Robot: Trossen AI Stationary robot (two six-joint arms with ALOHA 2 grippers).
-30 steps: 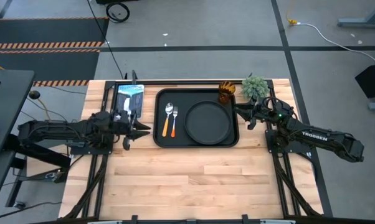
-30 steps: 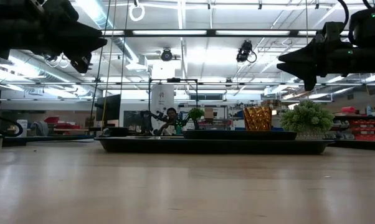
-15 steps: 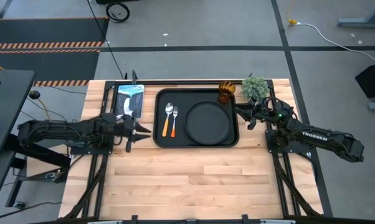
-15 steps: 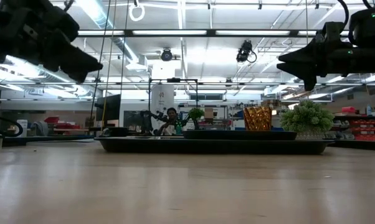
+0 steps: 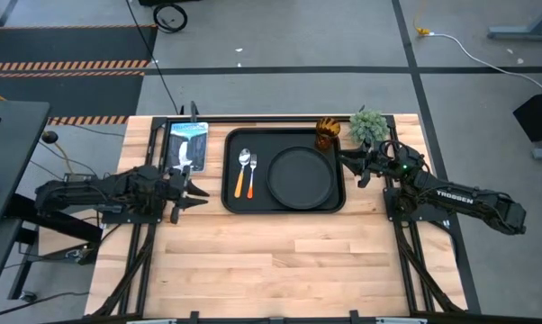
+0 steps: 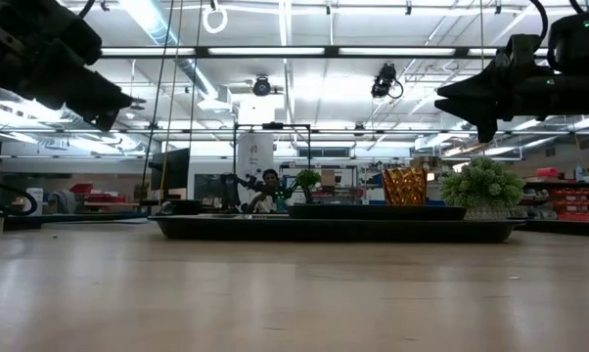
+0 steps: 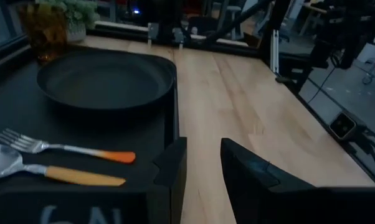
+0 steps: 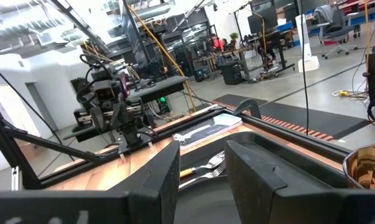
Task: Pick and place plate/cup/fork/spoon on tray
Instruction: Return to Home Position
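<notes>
Your tray (image 5: 284, 204) already holds the plate (image 5: 301, 175), spoon (image 5: 241, 173) and fork (image 5: 251, 175); the cup (image 5: 328, 133) sits at its far right corner, though the low view hides the spoon and fork behind the rim. Both grippers hover empty with fingers slightly parted: left gripper (image 5: 199, 191) just off the tray's left edge, right gripper (image 5: 342, 159) at its right edge.

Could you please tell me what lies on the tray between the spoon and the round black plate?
In the high view, the fork lies between the spoon and the plate, parallel to the spoon on the tray.

cup (image 8: 369, 167) cut by frame edge
</notes>
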